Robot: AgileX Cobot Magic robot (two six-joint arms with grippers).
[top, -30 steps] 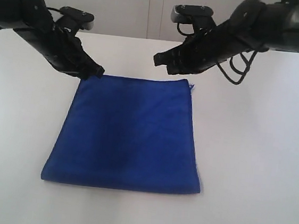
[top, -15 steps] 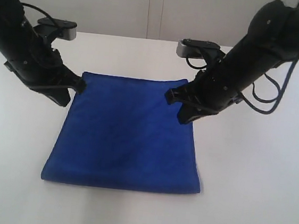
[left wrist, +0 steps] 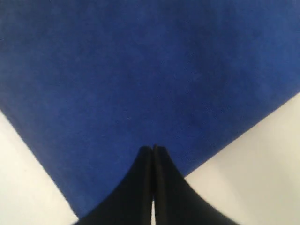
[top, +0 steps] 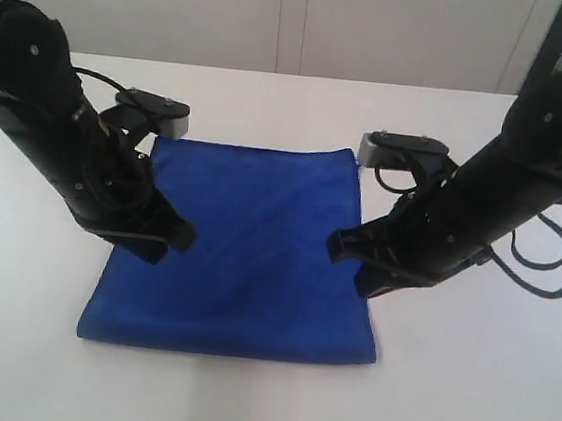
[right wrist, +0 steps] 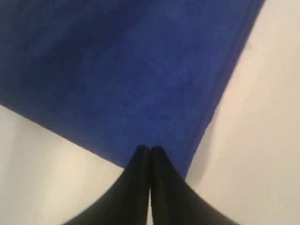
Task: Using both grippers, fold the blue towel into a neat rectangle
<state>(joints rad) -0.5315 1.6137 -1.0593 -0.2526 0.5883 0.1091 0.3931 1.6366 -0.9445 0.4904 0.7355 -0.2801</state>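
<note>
The blue towel (top: 246,257) lies flat on the white table (top: 472,402), folded to a roughly square shape. My left gripper (top: 182,237) hangs low over the towel's left edge, about halfway along it, fingers pressed together. My right gripper (top: 339,245) sits the same way over the right edge. In the left wrist view the shut fingertips (left wrist: 153,149) point onto the blue towel (left wrist: 140,70) near its border, with no cloth between them. In the right wrist view the shut tips (right wrist: 150,149) rest above the towel (right wrist: 131,61) by a corner, where stacked layers show along one edge.
White tabletop runs all around the towel, with wide bare room in front and to both sides. A pale wall (top: 281,19) stands behind the table's far edge. Black cables (top: 546,269) loop from the right arm.
Both arms have come down from the towel's far corners and moved toward the near side along its side edges. The towel has not moved.
</note>
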